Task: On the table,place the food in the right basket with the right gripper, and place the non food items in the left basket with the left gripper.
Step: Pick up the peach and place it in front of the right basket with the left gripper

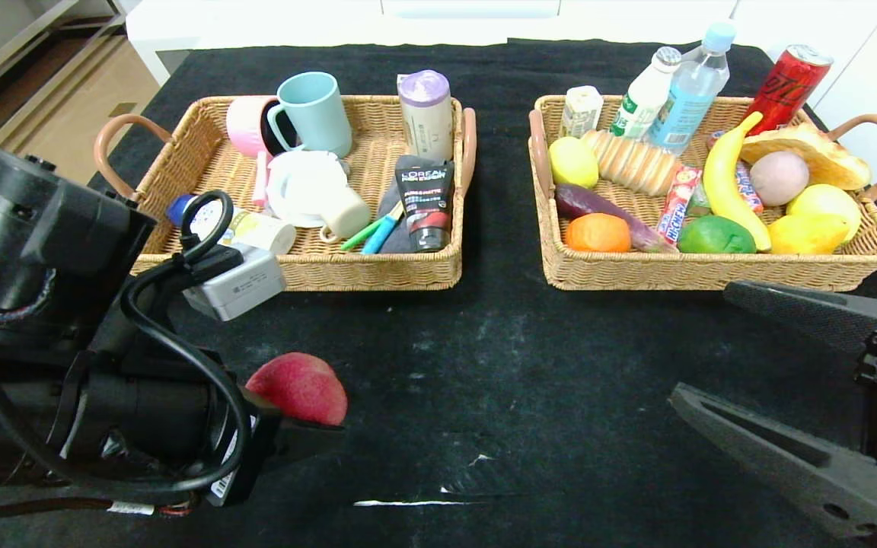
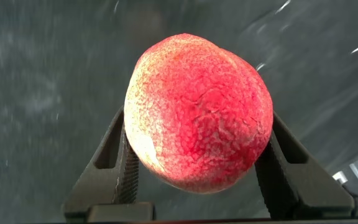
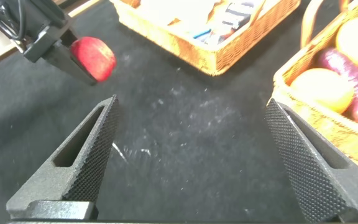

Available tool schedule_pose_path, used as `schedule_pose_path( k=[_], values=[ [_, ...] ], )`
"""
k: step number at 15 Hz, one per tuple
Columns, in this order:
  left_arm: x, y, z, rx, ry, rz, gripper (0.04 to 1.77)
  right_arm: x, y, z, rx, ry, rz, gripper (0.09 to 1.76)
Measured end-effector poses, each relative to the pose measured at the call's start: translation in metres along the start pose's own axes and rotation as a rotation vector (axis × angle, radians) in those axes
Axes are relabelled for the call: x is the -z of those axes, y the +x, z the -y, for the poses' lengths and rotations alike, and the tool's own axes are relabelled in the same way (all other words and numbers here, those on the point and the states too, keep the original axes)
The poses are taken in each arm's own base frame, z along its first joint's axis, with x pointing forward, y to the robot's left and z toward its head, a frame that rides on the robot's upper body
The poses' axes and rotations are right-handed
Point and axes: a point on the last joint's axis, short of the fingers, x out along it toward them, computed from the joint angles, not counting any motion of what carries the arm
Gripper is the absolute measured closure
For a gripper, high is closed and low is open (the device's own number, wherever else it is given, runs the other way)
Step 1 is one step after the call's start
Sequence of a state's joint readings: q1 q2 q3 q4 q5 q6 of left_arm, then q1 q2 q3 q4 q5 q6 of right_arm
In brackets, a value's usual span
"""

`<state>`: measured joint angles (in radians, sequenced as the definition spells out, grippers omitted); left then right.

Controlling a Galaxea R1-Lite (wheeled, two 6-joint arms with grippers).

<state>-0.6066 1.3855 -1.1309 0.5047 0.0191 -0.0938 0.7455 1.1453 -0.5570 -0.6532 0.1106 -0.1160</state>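
Nearest, the left gripper [image 2: 194,186] is clamping the red-pink peach [image 2: 199,112] between its jaws, holding it over the black table [image 1: 484,365]. Opposite it, the right gripper [image 3: 191,155] is hanging with jaws spread wide and nothing between them. Beyond that gripper, the right basket [image 1: 712,270] is holding the eggplant [image 1: 606,209] and orange [image 1: 597,233].
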Motion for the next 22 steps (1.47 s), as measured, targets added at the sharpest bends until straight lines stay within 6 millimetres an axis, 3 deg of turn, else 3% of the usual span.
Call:
schedule_pose_path(
  k=[3, 12, 22],
  values=[
    [-0.016, 0.010, 0.008, 0.028, 0.007, 0.048, 0.72, -0.007, -0.004, 0.003, 0.021, -0.004, 0.028, 0.14],
    [-0.063, 0.067, 0.058, 0.147, -0.002, 0.168, 0.73, -0.021, -0.018, 0.012, 0.093, -0.041, 0.090, 0.14],
    [-0.083, 0.119, 0.115, 0.142, 0.020, 0.177, 0.73, -0.021, -0.019, 0.013, 0.099, -0.051, 0.091, 0.14]
  ],
)
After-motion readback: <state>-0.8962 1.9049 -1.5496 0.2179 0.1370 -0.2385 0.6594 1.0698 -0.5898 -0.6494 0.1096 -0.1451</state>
